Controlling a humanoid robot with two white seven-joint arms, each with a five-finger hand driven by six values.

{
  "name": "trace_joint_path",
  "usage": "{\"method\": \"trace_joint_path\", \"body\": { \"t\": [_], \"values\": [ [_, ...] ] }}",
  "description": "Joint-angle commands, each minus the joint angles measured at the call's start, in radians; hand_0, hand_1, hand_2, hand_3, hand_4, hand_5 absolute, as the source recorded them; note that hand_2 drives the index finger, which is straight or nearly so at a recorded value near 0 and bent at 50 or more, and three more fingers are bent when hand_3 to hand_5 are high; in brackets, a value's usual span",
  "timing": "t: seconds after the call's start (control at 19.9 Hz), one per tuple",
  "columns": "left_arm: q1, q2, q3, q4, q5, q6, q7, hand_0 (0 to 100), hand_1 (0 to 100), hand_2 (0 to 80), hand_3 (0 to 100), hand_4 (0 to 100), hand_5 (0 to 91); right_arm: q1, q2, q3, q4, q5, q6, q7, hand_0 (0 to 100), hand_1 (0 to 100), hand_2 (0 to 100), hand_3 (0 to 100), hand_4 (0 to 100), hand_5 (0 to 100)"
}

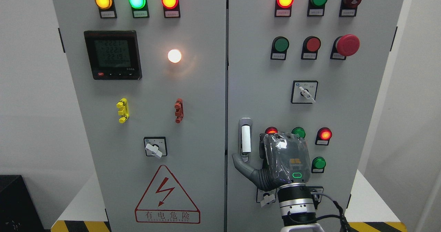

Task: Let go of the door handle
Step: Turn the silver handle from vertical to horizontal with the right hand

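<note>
Cabinet (193, 87) fills the frame, two doors, seam down the centre. Right door (361, 104) carries the handle (245, 137): white lever in a grey recess, lower centre of the frame, just right of the seam.

Right hand (275, 163) comes up from bottom edge, right of centre, back of palm toward the camera. Thumb (241, 163) sticks out left, tip touching or just under the lower end of the handle. Other fingers are behind the palm, so I can't tell whether it's open or closed. Doesn't look wrapped round the lever.

Release advice: uncurl first, then back straight off the door, away and slightly down-right. No sideways drag, or the thumb catches the lever. Watch the buttons (298, 132) right above the knuckles.

Handle sits up-left of the palm, beside it.
</note>
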Motion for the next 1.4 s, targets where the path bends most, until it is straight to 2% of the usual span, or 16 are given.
{"method": "trace_joint_path", "body": {
  "t": [0.0, 0.3, 0.6, 0.9, 1.35],
  "values": [
    [0.000, 0.000, -0.020, -0.017, 0.000, -0.001, -0.001, 0, 0, 2.5, 8, 1, 0.0, -0.004, 0.000, -0.003, 0.008, 0.001, 0.002, -0.001, 9, 31, 87, 100, 100, 98],
    [0.000, 0.000, -0.020, -0.017, 0.000, -0.001, 0.001, 0, 0, 2.4, 9, 1, 0.0, -0.004, 0.002, -0.004, 0.005, 0.001, 0.002, -0.001, 16, 29, 87, 100, 100, 98],
    [0.000, 0.000, -0.020, -0.017, 0.000, -0.001, -0.001, 0, 0, 2.4, 8, 1, 0.0, -0.002, 0.002, -0.004, 0.003, 0.003, 0.014, -0.002, 19, 33, 87, 100, 100, 98],
    [0.000, 0.000, -0.020, -0.017, 0.000, -0.001, 0.001, 0, 0, 2.4, 9, 1, 0.0, 0.001, 0.002, -0.020, 0.001, 0.004, 0.014, -0.005, 26, 33, 87, 100, 100, 98],
    [0.000, 0.000, -0.020, -0.017, 0.000, -0.001, 0.001, 0, 0, 2.4, 8, 1, 0.0, 0.010, 0.002, -0.021, -0.018, 0.004, 0.014, -0.007, 31, 34, 86, 100, 100, 98]
  ]
}}
